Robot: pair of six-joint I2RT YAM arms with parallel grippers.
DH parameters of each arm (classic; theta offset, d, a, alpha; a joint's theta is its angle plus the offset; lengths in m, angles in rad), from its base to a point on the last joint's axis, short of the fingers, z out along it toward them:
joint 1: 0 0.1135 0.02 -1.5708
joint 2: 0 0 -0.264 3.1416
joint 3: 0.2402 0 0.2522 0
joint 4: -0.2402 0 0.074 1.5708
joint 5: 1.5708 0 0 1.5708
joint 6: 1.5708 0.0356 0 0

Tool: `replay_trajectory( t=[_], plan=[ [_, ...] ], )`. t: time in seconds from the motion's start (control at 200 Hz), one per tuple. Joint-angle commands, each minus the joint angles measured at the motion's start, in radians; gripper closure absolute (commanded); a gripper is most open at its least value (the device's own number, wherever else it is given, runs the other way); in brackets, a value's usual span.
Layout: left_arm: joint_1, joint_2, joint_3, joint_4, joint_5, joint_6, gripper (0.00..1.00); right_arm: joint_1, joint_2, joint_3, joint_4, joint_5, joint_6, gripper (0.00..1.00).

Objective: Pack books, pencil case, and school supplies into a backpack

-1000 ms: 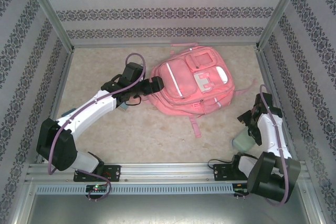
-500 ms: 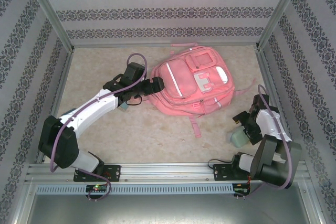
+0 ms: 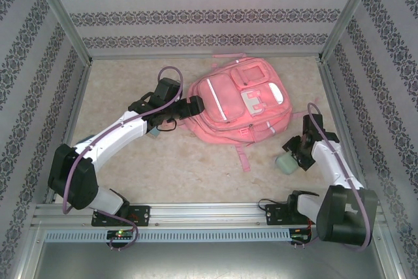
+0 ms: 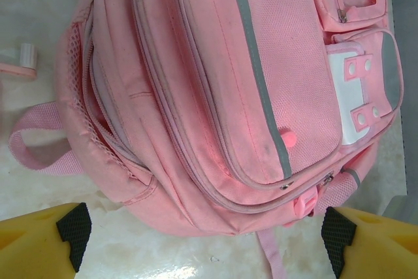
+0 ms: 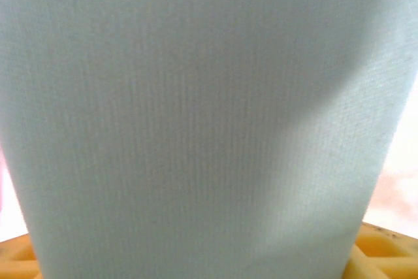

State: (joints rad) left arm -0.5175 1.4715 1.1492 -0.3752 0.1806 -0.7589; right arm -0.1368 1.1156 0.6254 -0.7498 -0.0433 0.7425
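Note:
The pink backpack (image 3: 238,102) lies flat mid-table, front pockets up and zips closed; in the left wrist view the backpack (image 4: 215,83) spreads across the frame. My left gripper (image 3: 194,105) sits at its left edge, open, and my left gripper (image 4: 206,236) has the yellow fingers (image 4: 46,236) wide apart with the bag's rim between them, untouched. My right gripper (image 3: 295,153) is shut on a pale teal fabric pencil case (image 3: 285,162), held right of the backpack's lower strap. The pencil case (image 5: 196,115) covers the right wrist view. Books are out of view.
A small teal item (image 3: 155,132) peeks from under the left forearm. A loose pink strap (image 3: 242,157) trails toward the near edge. Patterned walls and metal posts close in the beige table (image 3: 183,168) on three sides.
The right arm has carried the pencil case up and to the left, closer to the backpack. The left arm has barely moved.

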Motion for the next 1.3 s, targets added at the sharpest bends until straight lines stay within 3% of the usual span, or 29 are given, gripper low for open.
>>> replay_trajectory(
  t=[0.0, 0.105, 0.235, 0.38, 0.545, 0.774, 1.074, 1.189, 1.299],
  plan=[
    [-0.007, -0.027, 0.009, -0.007, -0.010, 0.010, 0.07, 0.076, -0.024, 0.016, -0.016, 0.013, 0.040, 0.34],
    [-0.007, -0.042, 0.002, -0.012, -0.022, 0.010, 0.07, 0.237, -0.040, 0.060, -0.034, 0.081, 0.072, 0.33],
    [-0.008, -0.089, -0.013, -0.044, -0.098, -0.001, 0.08, 0.511, 0.000, 0.147, -0.021, 0.194, 0.100, 0.32],
    [-0.005, -0.192, -0.057, -0.083, -0.240, -0.022, 0.08, 0.790, 0.179, 0.308, 0.003, 0.294, 0.087, 0.31],
    [-0.001, -0.280, -0.075, -0.166, -0.329, -0.025, 0.08, 0.980, 0.417, 0.520, 0.024, 0.295, 0.028, 0.30],
    [0.009, -0.445, -0.138, -0.286, -0.485, -0.092, 0.08, 1.086, 0.649, 0.720, 0.053, 0.217, -0.016, 0.31],
    [0.015, -0.632, -0.209, -0.455, -0.627, -0.193, 0.07, 1.149, 0.846, 0.859, 0.066, 0.127, -0.048, 0.29],
    [0.016, -0.676, -0.231, -0.479, -0.639, -0.201, 0.07, 1.165, 0.903, 0.916, 0.055, 0.124, -0.074, 0.27],
    [0.016, -0.692, -0.245, -0.494, -0.611, -0.203, 0.07, 1.166, 0.956, 0.969, 0.021, 0.125, -0.086, 0.19]
  ],
)
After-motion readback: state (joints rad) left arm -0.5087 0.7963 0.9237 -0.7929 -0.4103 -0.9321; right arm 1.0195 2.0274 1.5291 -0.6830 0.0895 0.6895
